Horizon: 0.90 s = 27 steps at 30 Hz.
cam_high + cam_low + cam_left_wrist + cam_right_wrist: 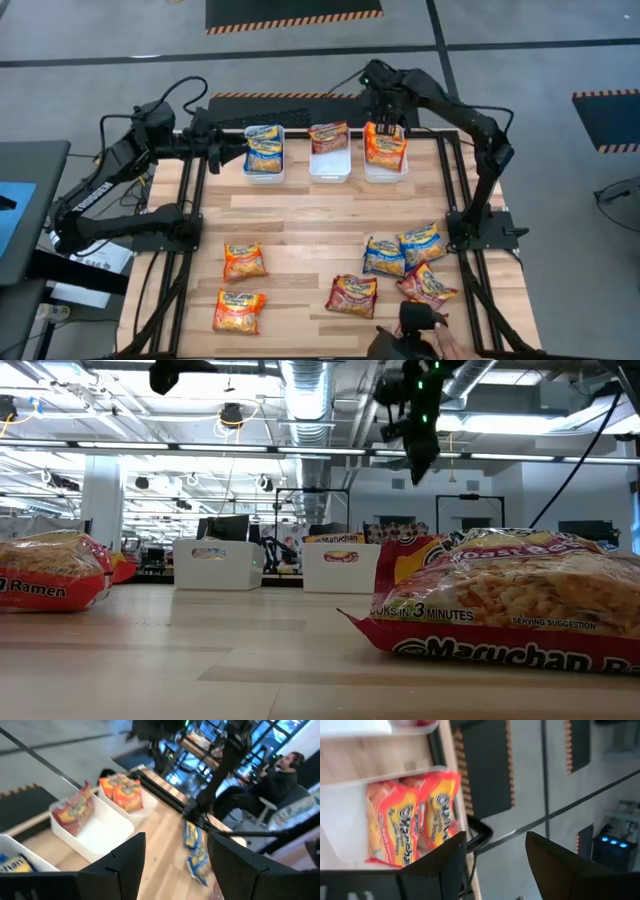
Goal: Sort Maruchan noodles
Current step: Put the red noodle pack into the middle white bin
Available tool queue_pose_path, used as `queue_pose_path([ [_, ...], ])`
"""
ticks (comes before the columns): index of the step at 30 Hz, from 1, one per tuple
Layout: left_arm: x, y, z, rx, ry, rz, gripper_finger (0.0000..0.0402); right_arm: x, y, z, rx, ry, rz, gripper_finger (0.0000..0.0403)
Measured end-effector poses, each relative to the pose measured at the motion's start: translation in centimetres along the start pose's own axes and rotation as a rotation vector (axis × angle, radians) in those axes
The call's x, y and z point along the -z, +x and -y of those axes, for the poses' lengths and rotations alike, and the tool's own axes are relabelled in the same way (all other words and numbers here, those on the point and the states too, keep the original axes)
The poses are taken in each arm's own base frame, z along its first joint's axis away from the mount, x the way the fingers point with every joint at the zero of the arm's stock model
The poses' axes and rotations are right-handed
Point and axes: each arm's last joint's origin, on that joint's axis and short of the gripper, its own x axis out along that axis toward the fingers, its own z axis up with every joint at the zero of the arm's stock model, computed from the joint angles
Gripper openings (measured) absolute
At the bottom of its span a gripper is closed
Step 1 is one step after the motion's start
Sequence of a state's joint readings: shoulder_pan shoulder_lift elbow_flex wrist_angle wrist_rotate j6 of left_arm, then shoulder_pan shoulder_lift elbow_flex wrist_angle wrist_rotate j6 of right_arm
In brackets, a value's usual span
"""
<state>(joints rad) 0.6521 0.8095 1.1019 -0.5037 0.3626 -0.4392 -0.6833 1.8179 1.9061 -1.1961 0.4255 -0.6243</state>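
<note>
Three white bins stand along the table's far edge. The left bin holds blue noodle packets, the middle bin a maroon one, the right bin orange ones. Loose packets lie flat on the near half of the table: two orange, two blue, two maroon. My right gripper hangs open above the right bin, holding nothing. My left gripper waits open, raised beside the left bin.
A person's hand with a dark object shows at the table's near edge, right of centre. Black frame rails run along both sides of the table. The bare wooden strip lies between the bins and the loose packets.
</note>
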Motion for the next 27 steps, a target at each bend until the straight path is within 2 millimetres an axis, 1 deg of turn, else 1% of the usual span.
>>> queue_pose_path([
  [3,0.0,0.2,-0.1,0.004,-0.013,-0.012,0.0199,-0.4,-2.5,0.7,0.025,0.038,0.054,0.023],
  [7,0.0,0.7,-0.2,0.018,0.079,-0.025,0.0199,-0.7,-6.1,1.2,0.049,0.095,0.127,0.023],
  [11,0.1,2.0,-0.6,0.07,0.091,-0.079,0.0199,-0.7,-9.5,1.1,0.053,0.163,0.193,0.023],
  [14,0.0,2.8,-0.8,0.104,0.089,-0.098,0.0199,-0.4,-11.7,0.7,0.036,0.214,0.221,0.023],
  [16,0.1,3.3,-0.9,0.133,0.053,-0.117,0.0199,-0.3,-12.9,0.1,0.02,0.25,0.239,0.023],
  [20,0.3,3.7,-0.8,0.216,-0.02,-0.179,0.0199,0.4,-15.0,-1.9,-0.048,0.287,0.261,0.023],
  [23,0.4,3.6,-0.5,0.285,-0.024,-0.209,0.0199,0.9,-16.7,-3.5,-0.102,0.317,0.274,0.023],
  [27,0.6,3.5,0.0,0.333,-0.021,-0.231,0.0199,1.3,-19.1,-5.3,-0.176,0.39,0.351,0.023],
])
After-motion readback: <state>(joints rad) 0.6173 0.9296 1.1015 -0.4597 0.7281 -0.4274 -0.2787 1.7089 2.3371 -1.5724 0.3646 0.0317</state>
